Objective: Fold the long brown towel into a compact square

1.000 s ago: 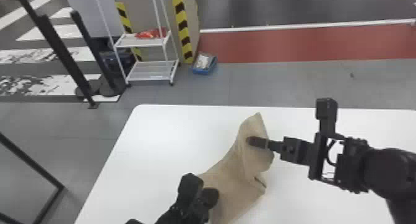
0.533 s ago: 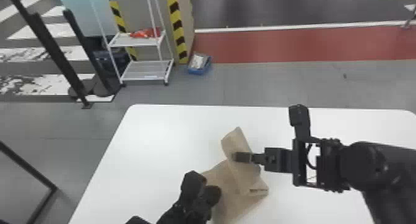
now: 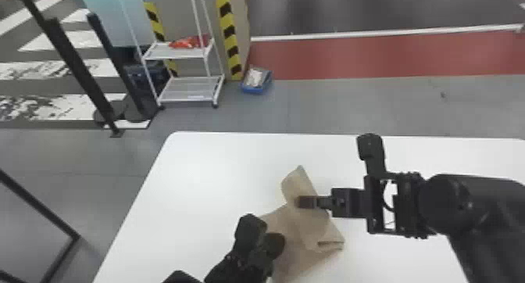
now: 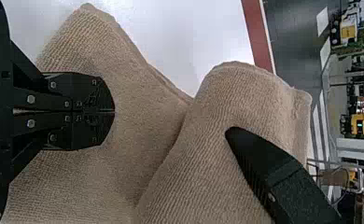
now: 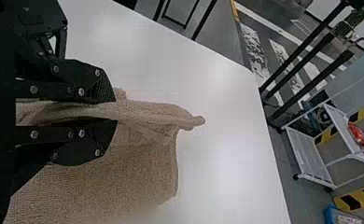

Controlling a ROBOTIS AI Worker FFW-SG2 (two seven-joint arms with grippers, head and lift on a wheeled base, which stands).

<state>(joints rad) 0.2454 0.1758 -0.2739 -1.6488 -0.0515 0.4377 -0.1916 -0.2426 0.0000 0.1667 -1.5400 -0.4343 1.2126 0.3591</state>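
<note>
Okay, fingers first: on the right gripper (image 3: pixel 305 202), just right of the head view's lower centre, we have both fingers pinching a bunched fold of the brown towel (image 3: pixel 291 227); the wrist view shows the cloth running between them and poking out past the tips. On the left gripper (image 3: pixel 274 245), lower centre of the head view, we see the two fingers pressed together flat against each other, over the towel, and no cloth between them that we can make out; we can't tell whether the tips touch it.

Next, we mark the towel at lower centre of the frame, on the white table (image 3: pixel 195 180). One part spreads toward the bottom edge beside the left gripper; the other is lifted at the right gripper, with a corner pointing up the frame and a folded end angling down to the right. Not a square as it lies.

Arms: we log the right arm (image 3: pixel 480 212) in from the right edge, the left arm (image 3: pixel 230 268) from the bottom edge.

Background, quickly: we get a white shelf cart (image 3: pixel 191 88) at upper left with a red item (image 3: pixel 189 42) on its upper shelf, and a blue bin (image 3: pixel 256 88) on the floor just beside it.
</note>
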